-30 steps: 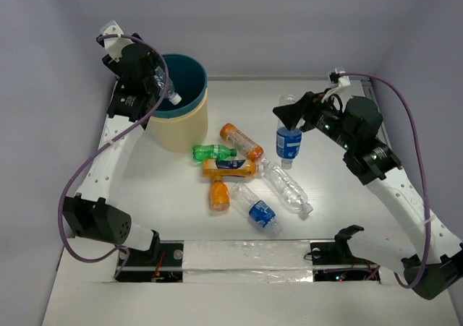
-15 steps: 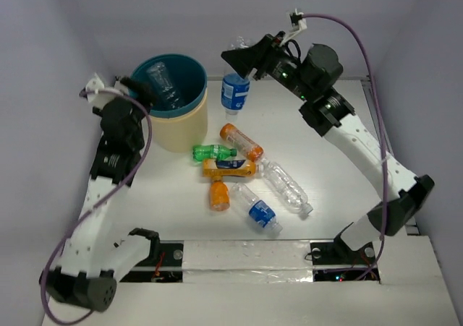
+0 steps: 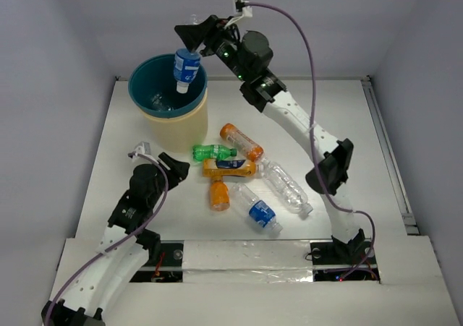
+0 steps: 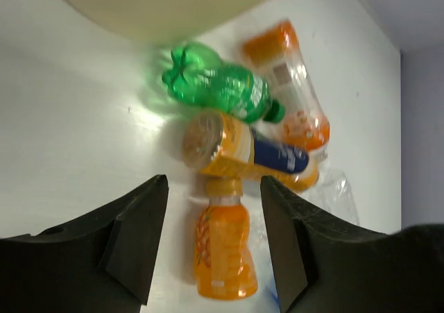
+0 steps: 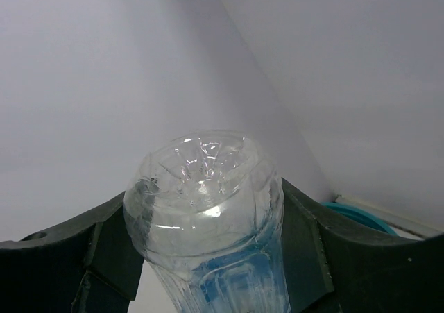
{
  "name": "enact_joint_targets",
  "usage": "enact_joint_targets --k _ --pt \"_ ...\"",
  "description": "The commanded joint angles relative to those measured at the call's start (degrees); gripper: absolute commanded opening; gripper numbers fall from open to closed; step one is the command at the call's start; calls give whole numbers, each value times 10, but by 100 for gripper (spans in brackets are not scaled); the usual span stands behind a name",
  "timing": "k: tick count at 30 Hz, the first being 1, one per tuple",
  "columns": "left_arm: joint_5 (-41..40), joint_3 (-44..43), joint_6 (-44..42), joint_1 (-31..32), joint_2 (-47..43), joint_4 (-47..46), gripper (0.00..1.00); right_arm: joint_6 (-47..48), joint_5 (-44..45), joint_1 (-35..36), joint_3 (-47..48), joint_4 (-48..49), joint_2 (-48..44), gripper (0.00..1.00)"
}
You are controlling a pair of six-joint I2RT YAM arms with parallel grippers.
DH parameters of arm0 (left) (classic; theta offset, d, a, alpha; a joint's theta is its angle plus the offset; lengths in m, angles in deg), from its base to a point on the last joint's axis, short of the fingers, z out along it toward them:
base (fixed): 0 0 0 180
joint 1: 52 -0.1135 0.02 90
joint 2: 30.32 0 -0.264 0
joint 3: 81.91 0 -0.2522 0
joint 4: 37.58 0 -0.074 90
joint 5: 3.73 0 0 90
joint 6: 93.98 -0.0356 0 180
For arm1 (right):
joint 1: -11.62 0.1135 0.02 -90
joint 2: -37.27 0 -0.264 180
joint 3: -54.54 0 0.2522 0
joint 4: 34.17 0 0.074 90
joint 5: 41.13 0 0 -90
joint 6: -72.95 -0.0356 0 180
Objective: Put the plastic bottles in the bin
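Note:
The bin (image 3: 176, 128) stands at the far left, with one clear bottle (image 3: 155, 100) lying inside. My right gripper (image 3: 190, 43) is shut on a clear blue-labelled bottle (image 3: 186, 67) and holds it cap down over the bin's right rim; the wrist view shows its base (image 5: 202, 188) between the fingers (image 5: 111, 240). My left gripper (image 3: 173, 167) is open and empty, low, just left of the pile. The pile holds a green bottle (image 3: 213, 152), an orange one (image 3: 242, 141), a dark-labelled orange one (image 3: 230, 168), a small orange one (image 3: 219, 194) and two clear ones (image 3: 257, 211) (image 3: 286, 186). In the left wrist view the small orange bottle (image 4: 223, 250) lies between the open jaws.
The left wrist view also shows the green bottle (image 4: 218, 91), the dark-labelled orange bottle (image 4: 246, 150), the other orange bottle (image 4: 288, 94) and the bin's base (image 4: 159, 4). The bin's teal rim (image 5: 361, 214) shows in the right wrist view. Walls enclose the table on three sides.
My right arm swung left with the blue-labelled bottle from mid-table to over the bin. My left arm let a clear bottle go into the bin and came down beside the pile.

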Motion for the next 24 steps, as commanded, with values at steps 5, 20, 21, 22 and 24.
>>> enact_joint_targets --k 5,20,21,22,24 --pt "68 51 45 54 -5 -50 60 66 85 27 99 6 81 78" --pt "-42 65 87 236 112 -70 80 164 81 32 -212 -26 -166 43" --pt "-48 65 91 246 132 -75 80 163 79 32 -275 -9 -245 28" --pt "-52 63 99 264 141 -77 80 162 77 32 -393 -3 -284 17" --pt "-69 57 105 281 158 -80 80 156 57 32 -496 -6 -354 10"
